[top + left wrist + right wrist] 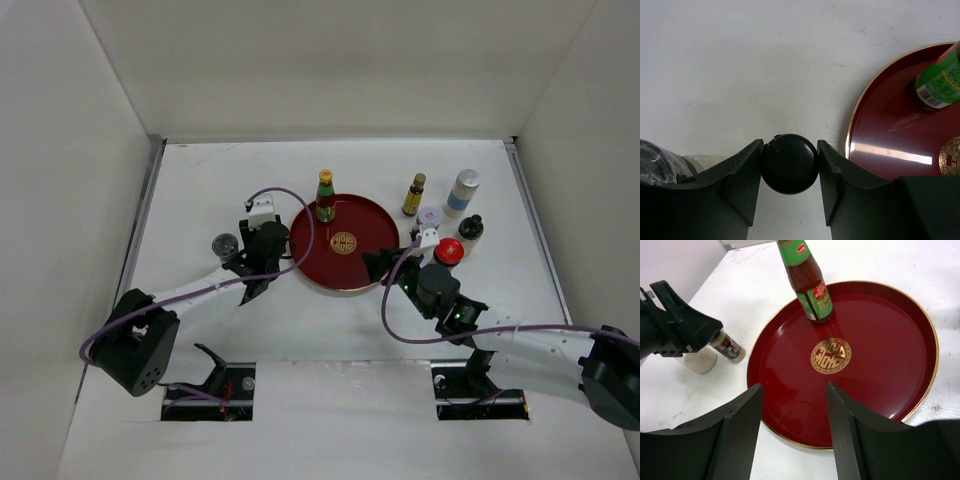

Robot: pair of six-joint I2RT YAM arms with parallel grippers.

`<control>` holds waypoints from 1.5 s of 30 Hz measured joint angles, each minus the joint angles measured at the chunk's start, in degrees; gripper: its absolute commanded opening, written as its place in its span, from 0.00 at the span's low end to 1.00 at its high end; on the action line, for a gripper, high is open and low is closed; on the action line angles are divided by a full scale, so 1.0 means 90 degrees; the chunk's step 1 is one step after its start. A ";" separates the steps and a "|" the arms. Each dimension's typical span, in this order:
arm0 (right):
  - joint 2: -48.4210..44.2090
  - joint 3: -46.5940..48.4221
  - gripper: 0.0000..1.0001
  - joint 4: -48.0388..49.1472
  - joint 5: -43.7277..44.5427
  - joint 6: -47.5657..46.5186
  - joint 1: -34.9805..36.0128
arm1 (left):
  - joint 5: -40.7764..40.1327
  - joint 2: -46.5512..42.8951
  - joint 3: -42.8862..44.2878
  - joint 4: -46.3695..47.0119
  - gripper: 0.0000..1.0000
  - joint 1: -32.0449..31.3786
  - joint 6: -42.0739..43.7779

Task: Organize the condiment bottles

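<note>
One green bottle [326, 195] stands at eleven o'clock on the red tray [375, 230]. Left gripper [790, 150] clamps a black-capped bottle [790, 170] off the tray's nine o'clock; right gripper [795, 389] stands wide over its four o'clock rim.

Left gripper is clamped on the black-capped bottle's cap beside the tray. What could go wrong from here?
1. The left gripper grips the black-capped bottle only by its round cap; it may slip when lifted.
2. The clear shaker stands close beside that gripper; a sideways move could tip it.
3. The right gripper hangs open over the red tray; the arms could clash there.
</note>
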 measured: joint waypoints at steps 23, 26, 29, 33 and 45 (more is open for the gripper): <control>-0.0126 0.0000 0.61 0.0027 0.0000 0.0027 -0.0022 | -0.0313 0.0182 0.1523 0.0296 0.26 -0.0920 0.0219; -0.0126 0.0000 0.61 0.0024 -0.0002 0.0024 -0.0024 | -0.0175 0.0867 0.1676 0.0403 0.26 -0.0918 0.0221; -0.0129 0.0000 0.61 0.0027 -0.0002 0.0027 -0.0024 | -0.0078 0.1377 0.1715 0.0418 0.26 -0.0918 0.0236; -0.0126 0.0000 0.61 0.0027 -0.0002 0.0027 -0.0024 | 0.0005 0.1756 0.1785 0.0539 0.27 -0.0918 0.0250; -0.0124 0.0000 0.63 0.0027 -0.0002 0.0027 -0.0024 | 0.0061 0.2081 0.1795 0.0984 0.56 -0.0826 0.0253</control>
